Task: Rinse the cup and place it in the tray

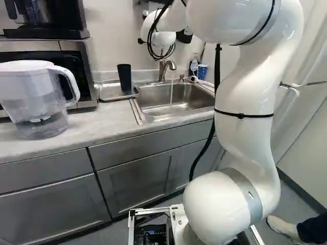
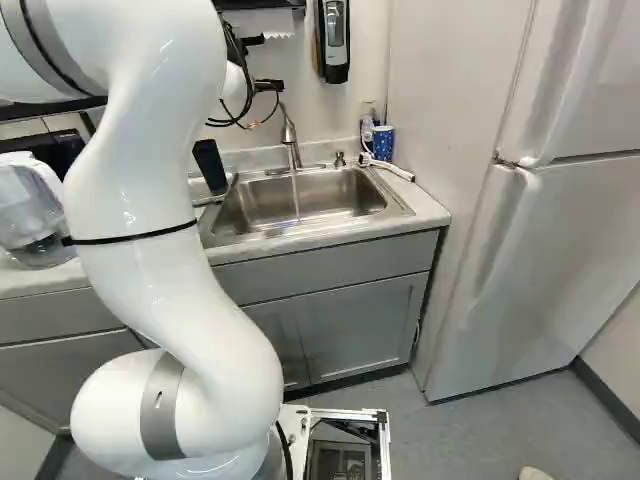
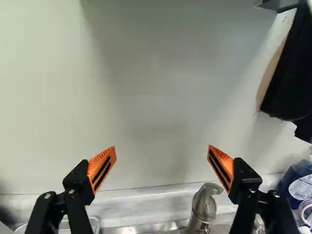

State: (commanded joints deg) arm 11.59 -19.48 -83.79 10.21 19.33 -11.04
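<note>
Presently: orange-padded black jaws, spread and empty; tall dark cup [image 1: 124, 77], upright on shallow metal tray [image 1: 109, 93]; curved metal faucet [image 3: 204, 206], running, liable to a knock should the jaws descend askew.

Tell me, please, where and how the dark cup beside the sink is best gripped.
Probably around the middle of its wall: the dark cup stands upright, tall and slim, its wall rising well above the low tray. I would bring the open gripper in level from the cabinet side.
</note>
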